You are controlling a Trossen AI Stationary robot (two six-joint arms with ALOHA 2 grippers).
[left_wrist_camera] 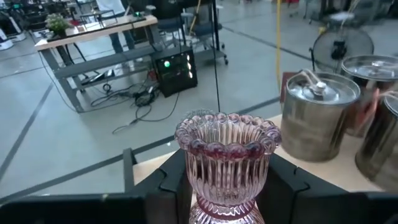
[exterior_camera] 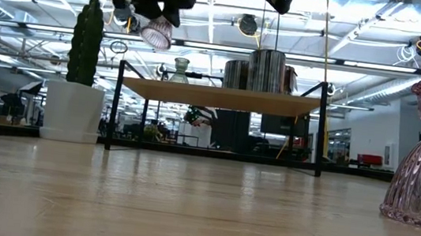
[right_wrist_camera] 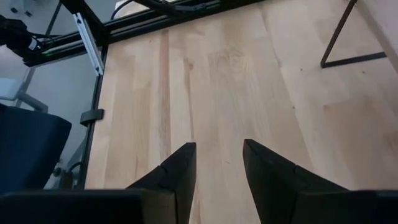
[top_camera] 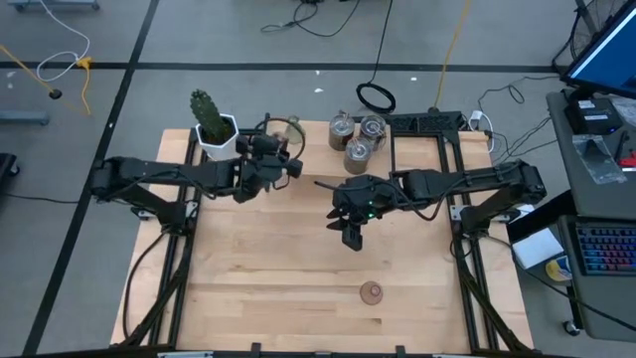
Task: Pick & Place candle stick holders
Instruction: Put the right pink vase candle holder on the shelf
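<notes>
- Left hand [top_camera: 290,164] is up off the bench at far left-centre, fingers closed on a pink holder [left_wrist_camera: 227,163]; in the left wrist view the ribbed glass cup sits between the two dark fingers [left_wrist_camera: 171,190], and in the low view the holder hangs tilted, well above the bench.
- Right hand [right_wrist_camera: 219,163] hovers over mid-bench, nothing in it; fingers partly apart w/ bare wood showing between them.
- Second pink holder [top_camera: 371,291] stands alone on the bench [top_camera: 268,268] near the front edge, right of centre; in the low view it's close up at the right, upright.
- Three silvery holders [top_camera: 356,134] cluster on a low shelf at the far side, touching or almost so.
- Pale green holder [top_camera: 290,127] is also at the far side, just beyond the left hand; partly hidden by it.
- Cactus in white pot [top_camera: 212,126] at far left, beside the left arm.
</notes>
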